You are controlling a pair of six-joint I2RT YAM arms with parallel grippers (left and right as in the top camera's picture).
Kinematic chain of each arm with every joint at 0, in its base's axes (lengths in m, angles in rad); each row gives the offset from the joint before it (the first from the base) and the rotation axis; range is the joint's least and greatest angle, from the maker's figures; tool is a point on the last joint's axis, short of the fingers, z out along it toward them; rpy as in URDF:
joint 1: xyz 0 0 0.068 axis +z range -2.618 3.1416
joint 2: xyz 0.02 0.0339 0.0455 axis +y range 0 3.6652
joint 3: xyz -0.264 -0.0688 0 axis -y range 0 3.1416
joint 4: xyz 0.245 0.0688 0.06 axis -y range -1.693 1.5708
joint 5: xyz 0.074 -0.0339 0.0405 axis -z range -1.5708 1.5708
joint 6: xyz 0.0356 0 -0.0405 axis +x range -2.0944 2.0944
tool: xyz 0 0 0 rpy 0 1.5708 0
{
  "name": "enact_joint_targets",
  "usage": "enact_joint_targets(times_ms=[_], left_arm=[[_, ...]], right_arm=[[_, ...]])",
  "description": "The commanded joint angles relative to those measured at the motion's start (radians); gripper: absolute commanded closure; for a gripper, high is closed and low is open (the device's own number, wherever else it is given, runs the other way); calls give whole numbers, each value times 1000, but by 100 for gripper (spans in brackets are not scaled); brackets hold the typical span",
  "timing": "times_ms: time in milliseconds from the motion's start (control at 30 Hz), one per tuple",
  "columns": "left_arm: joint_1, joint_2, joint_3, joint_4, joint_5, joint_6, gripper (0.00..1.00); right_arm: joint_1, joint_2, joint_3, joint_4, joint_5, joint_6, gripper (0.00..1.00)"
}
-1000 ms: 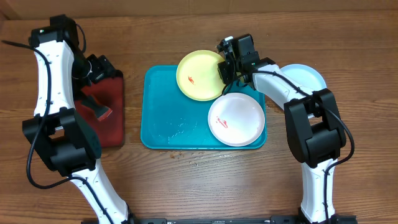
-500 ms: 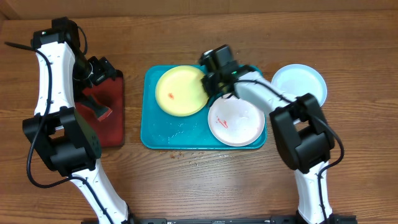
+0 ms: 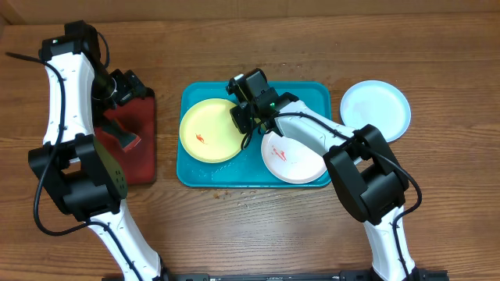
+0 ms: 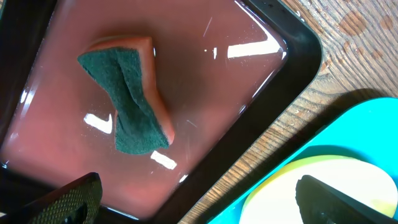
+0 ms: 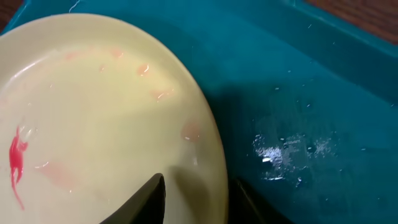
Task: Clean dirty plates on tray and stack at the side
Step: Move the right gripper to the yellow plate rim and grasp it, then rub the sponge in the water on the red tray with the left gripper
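The right gripper (image 3: 242,119), pinching the yellow plate (image 3: 207,131) by its rim, had dragged it left across the tray (image 3: 308,92), clear of the white plate (image 3: 295,152); its smear remained unwiped. The left gripper (image 3: 123,84) hung open, empty, over the sponge (image 4: 130,102).

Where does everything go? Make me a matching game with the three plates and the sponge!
Things:
1. yellow-green plate
2. white plate
3. pale blue plate
4. sponge

Places:
A. on the bare table, right of the teal tray
B. in the red tray
C. on the teal tray, rim pinched by the right hand
D. at the teal tray's right end, not held

Pairs: 1-C, 2-D, 3-A, 4-B
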Motion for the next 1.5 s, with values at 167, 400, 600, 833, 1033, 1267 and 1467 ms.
enact_joint_targets(times_ms=[167, 400, 600, 833, 1033, 1267, 1467], left_arm=[[-8, -15, -8, -28, 9, 20, 0], [-16, -15, -50, -26, 27, 68, 3], [-19, -15, -126, 10, 24, 72, 22], [-17, -15, -184, 73, -44, 71, 32], [-16, -15, -184, 107, -184, -1, 30], [-7, -15, -192, 155, -226, -109, 15], [19, -15, -229, 198, -248, -112, 13]], right_arm=[[-5, 14, -8, 18, 30, 0, 65], [-5, 62, -8, -7, 30, 0, 72], [-5, 79, -8, -58, 31, 34, 78], [-5, 71, -5, -126, 30, 145, 93], [-5, 49, -5, -187, 31, 176, 92], [-6, 49, -5, -185, 31, 191, 91], [-6, 49, -5, -187, 31, 191, 91]])
